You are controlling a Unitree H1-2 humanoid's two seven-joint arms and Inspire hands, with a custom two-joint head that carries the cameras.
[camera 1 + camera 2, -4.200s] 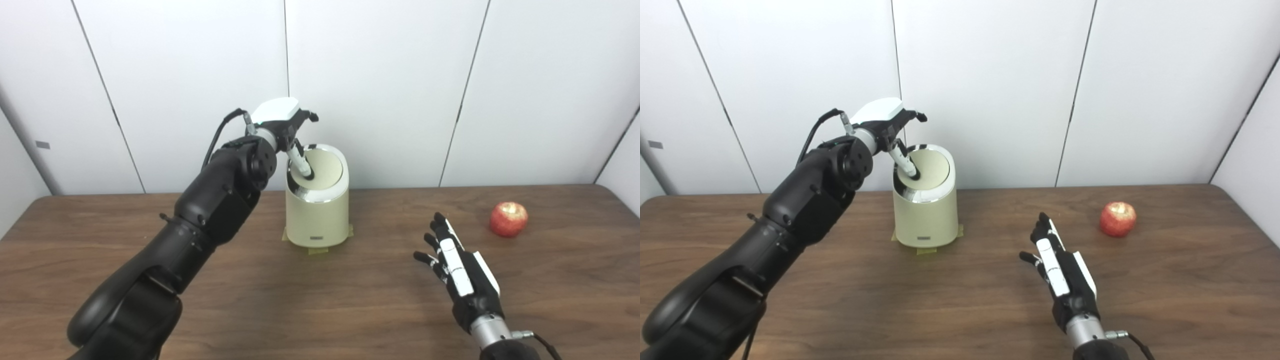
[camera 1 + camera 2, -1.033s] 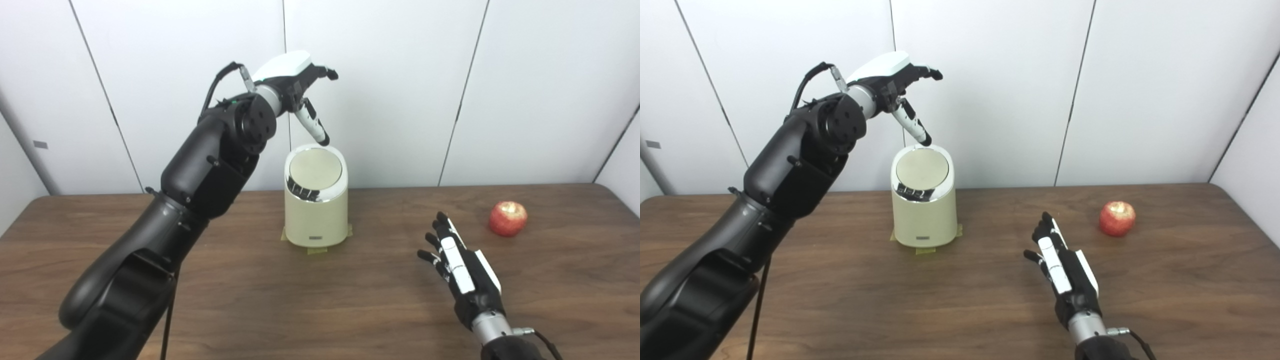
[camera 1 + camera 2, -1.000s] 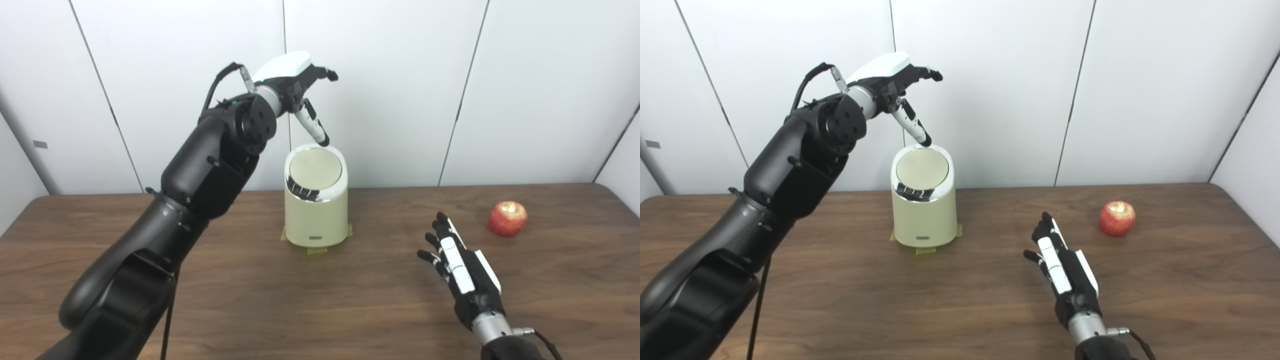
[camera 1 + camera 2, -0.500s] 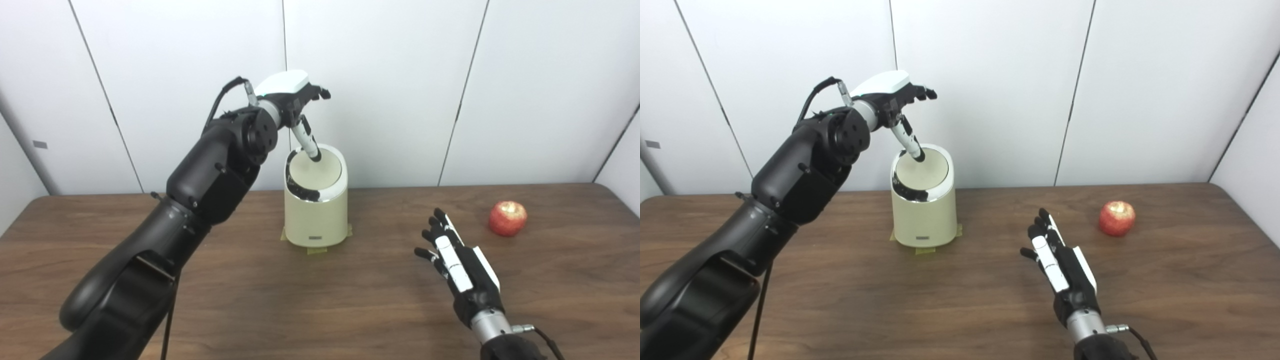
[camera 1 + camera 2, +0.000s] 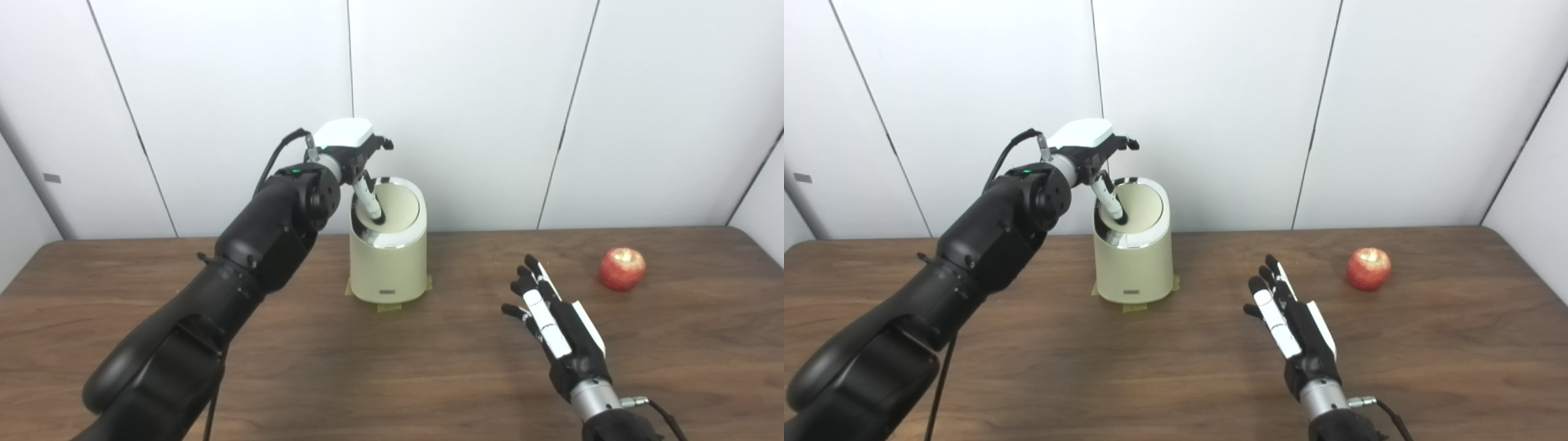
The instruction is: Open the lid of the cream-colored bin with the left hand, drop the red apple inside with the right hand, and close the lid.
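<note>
The cream-colored bin (image 5: pixel 387 257) stood toward the back of the surface (image 5: pixel 380 367), on patches of tape. Its lid (image 5: pixel 395 208) was seen tilted inward, pressed down at the near-left side by one extended finger of the left hand (image 5: pixel 358 153). The rest of that hand was held above the rim with fingers spread, and nothing was grasped by it; only the fingertip touched the lid.

The red apple (image 5: pixel 622 268) lay on the surface well to the right of the bin, apart from everything else. The right hand (image 5: pixel 560 327) was held well above the surface, open, fingers straight and a little apart, with nothing in it. The fingers were pointed away from the robot and slightly leftward, so the apple lay ahead and to the right of the fingertips, near but not touching. The bin lay ahead and to the left of that hand, rather farther off.

It was judged that the lid-opening step was in hand, and that the coming move turned on the apple's bearing from the right hand: a reach forward and rightward would be called for, since the right hand was clearly the nearer one. How wide the opening stood could not be told.
</note>
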